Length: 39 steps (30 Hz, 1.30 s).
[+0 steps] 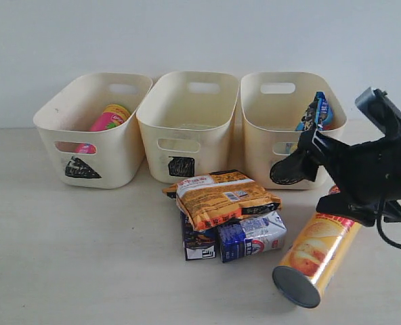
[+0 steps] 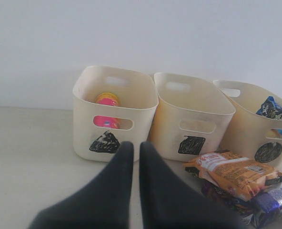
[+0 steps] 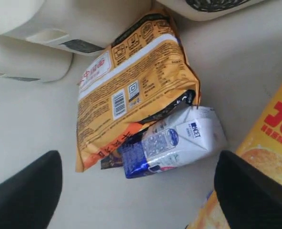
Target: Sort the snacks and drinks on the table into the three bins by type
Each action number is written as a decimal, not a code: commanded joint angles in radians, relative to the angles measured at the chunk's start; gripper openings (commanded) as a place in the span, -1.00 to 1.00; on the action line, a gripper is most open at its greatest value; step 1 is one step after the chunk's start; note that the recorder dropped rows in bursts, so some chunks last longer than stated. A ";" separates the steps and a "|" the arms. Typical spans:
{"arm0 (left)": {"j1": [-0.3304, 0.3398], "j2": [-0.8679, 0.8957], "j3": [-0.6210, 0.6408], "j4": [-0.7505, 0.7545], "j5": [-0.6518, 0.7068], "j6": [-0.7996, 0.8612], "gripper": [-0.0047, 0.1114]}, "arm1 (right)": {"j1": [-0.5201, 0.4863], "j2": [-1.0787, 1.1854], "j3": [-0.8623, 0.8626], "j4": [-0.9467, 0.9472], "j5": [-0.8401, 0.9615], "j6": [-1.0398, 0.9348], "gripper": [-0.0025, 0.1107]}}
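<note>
Snacks and drinks are partly sorted across the table [image 1: 65, 264]. Three bins stand in a row at its back. The triangle bin [image 1: 112, 159] has the pink tube [image 1: 109, 118] in it, nothing shows inside the square bin [image 1: 187, 128], and the blue bag [image 1: 315, 112] sticks up out of the circle bin [image 1: 261, 135].

In front of the circle bin the yellow tube [image 1: 319, 254] lies on its side, silver end toward the camera. Just beside it is a pile: the orange bag [image 1: 224, 198] on top, with the white carton [image 1: 255, 233] and a dark box [image 1: 197, 245], likely the juice, under it.

Right gripper [image 3: 137, 157] hangs over the pile's carton end, jaws wide and empty, one finger next to the tube. Left gripper [image 2: 135, 148] is closed on nothing, back from the bins.

I judge a new pick is being lined up. The bag covers both drinks, so lifting it first into the circle bin looks sensible. That needs a descent over its crinkly middle, without dragging the carton.
</note>
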<state>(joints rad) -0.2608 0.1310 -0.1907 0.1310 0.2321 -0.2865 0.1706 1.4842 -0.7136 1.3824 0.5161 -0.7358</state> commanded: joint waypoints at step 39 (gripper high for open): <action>0.001 0.005 0.002 -0.012 -0.004 0.004 -0.84 | 0.103 0.420 -0.276 0.024 -0.092 -0.009 0.43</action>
<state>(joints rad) -0.2608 0.1310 -0.1907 0.1310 0.2321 -0.2865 0.2639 1.8763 -0.9920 1.4075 0.4402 -0.7410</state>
